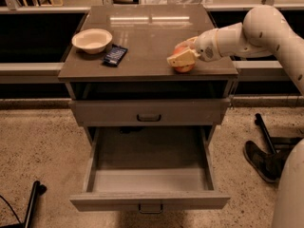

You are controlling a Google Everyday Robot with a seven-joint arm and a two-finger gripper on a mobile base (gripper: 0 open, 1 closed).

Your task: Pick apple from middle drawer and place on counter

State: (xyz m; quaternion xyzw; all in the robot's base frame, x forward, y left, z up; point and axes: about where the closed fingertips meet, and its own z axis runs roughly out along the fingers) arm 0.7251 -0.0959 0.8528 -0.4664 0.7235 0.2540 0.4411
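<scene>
The apple (pixel 184 67), red-orange, rests on the counter (pixel 147 46) near its front right edge. My gripper (pixel 182 57) reaches in from the right and is opening around the apple, its cream fingers (pixel 178 59) on either side of the fruit and covering most of it. The middle drawer (pixel 149 201) is pulled fully out below and nothing shows inside it.
A cream bowl (pixel 92 39) and a dark flat packet (pixel 115 55) lie on the counter's left side. The drawer front (pixel 149 112) above the open drawer is closed. A dark shoe and stand (pixel 266 158) sit on the floor at the right, a black leg (pixel 33 198) at lower left.
</scene>
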